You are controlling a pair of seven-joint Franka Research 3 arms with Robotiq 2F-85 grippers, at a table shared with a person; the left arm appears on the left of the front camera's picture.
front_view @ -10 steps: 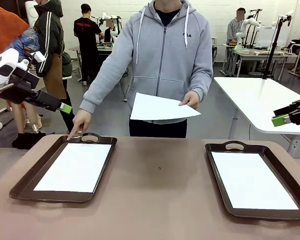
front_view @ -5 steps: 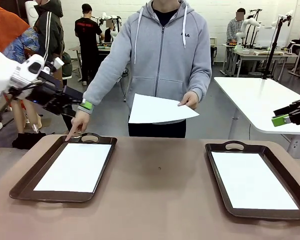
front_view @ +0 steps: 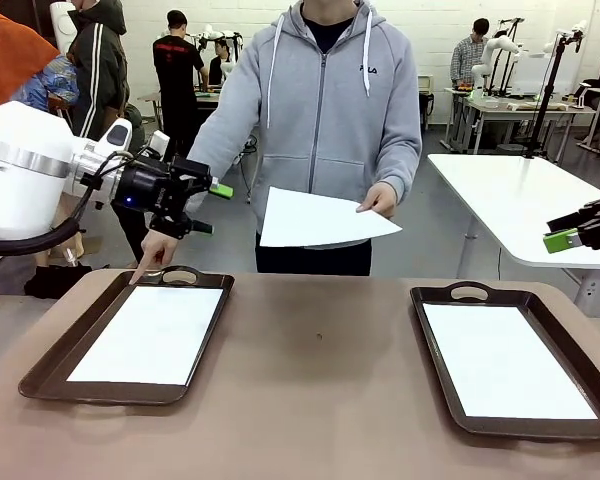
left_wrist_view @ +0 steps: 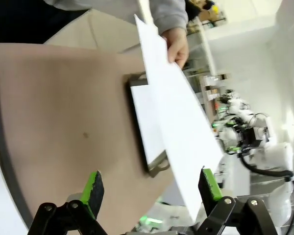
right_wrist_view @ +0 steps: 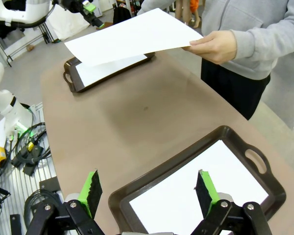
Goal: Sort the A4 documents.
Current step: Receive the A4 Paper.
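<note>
The left arm has swung in from the picture's left edge, so the left gripper [front_view: 208,208] now hangs over the far left of the worktop [front_view: 310,380], pointing at the person. The held A4 sheet [front_view: 320,217] is plain white, thin and blank, pinched at its right edge by the person's hand [front_view: 382,198] above the far edge. It lies near the left fingers [left_wrist_view: 92,188], which are spread wide with nothing between them; in the wrist view its corner seems to reach just beside one pad, though that may be perspective. The right gripper [front_view: 563,238] waits well apart at the right, fingers spread. The left tray [front_view: 50,370] holds one white sheet [front_view: 150,335]; the right tray [front_view: 440,380] holds another [front_view: 505,362]. The person's other hand [front_view: 156,247] points at the left tray's far left corner.
</note>
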